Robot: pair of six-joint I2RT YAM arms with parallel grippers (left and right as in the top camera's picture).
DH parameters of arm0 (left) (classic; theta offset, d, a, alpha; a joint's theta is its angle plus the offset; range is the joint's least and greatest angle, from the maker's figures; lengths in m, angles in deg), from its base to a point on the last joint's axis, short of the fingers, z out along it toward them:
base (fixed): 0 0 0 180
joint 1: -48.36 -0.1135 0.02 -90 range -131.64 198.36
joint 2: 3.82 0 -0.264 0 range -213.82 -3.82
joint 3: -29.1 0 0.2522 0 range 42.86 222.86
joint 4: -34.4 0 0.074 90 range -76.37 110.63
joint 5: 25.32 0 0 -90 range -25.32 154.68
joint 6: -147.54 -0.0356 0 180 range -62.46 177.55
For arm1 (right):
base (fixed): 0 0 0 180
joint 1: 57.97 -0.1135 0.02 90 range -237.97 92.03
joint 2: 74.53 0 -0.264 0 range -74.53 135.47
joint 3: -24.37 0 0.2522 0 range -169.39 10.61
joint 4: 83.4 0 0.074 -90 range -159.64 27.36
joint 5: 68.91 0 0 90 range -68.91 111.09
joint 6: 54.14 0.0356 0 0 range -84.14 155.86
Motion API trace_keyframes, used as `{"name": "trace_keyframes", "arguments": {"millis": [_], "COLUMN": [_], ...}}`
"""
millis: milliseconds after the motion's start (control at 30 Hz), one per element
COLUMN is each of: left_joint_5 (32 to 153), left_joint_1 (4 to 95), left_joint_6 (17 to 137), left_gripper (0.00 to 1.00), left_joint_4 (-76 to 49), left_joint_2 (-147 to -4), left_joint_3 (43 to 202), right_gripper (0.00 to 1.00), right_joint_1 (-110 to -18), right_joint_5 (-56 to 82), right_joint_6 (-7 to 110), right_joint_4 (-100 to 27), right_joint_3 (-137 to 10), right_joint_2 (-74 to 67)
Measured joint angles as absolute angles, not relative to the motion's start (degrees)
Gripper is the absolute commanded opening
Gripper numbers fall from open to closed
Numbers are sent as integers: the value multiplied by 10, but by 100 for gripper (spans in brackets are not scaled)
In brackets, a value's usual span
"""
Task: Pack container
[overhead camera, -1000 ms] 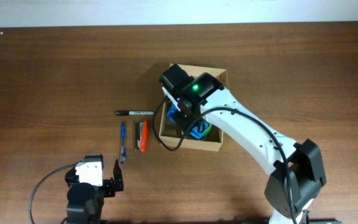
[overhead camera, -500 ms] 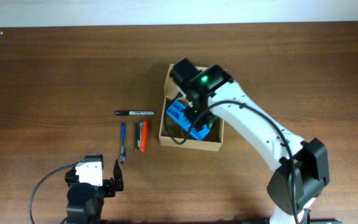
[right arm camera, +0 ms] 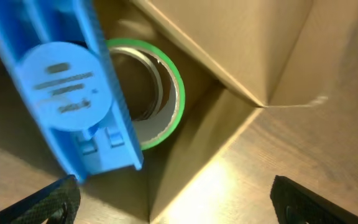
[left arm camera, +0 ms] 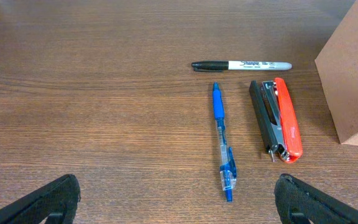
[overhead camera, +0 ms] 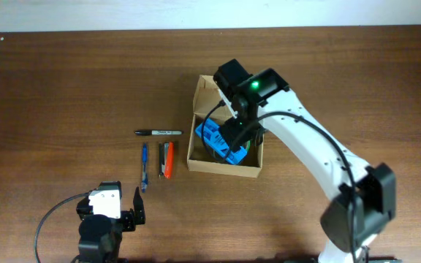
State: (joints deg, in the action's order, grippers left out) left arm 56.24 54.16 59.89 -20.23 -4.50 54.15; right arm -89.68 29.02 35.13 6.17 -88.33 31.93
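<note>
The container (overhead camera: pixel 224 169), a tan cardboard box, stands open at mid-table. Inside it a blue plastic case (overhead camera: pixel 216 141) leans over a green-rimmed tape roll (overhead camera: pixel 245 151). My right gripper (overhead camera: pixel 234 136) hangs over the box interior, open and holding nothing. In the right wrist view the blue case (right arm camera: pixel 67 93) and tape roll (right arm camera: pixel 160 99) lie free ahead of the open right gripper (right arm camera: pixel 179 208), beside the box wall (right arm camera: pixel 229 50). My left gripper (overhead camera: pixel 131 212) rests open near the front edge. Its wrist view shows the open left gripper (left arm camera: pixel 179 200) over bare wood.
Left of the box lie a black marker (overhead camera: pixel 158 132) (left arm camera: pixel 241 65), a blue pen (overhead camera: pixel 144 166) (left arm camera: pixel 222 140) and an orange-and-black stapler (overhead camera: pixel 167 159) (left arm camera: pixel 276 121). The box's corner (left arm camera: pixel 353 68) shows at the right of the left wrist view.
The right arm has moved right over the box and its jaws have opened. The blue case it carried now rests inside. The left arm has not moved.
</note>
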Motion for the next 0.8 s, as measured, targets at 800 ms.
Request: {"name": "trace_keyframes", "arguments": {"millis": [800], "left_joint_5": [562], "left_joint_1": [542], "left_joint_6": [599], "left_gripper": [99], "left_joint_4": [-202], "left_joint_2": [-44], "left_joint_3": [541], "right_gripper": [100], "right_joint_1": [-878], "right_joint_5": [288], "right_joint_6": [352], "right_joint_4": [-85], "right_joint_3": [-527], "right_joint_2": [-352]}}
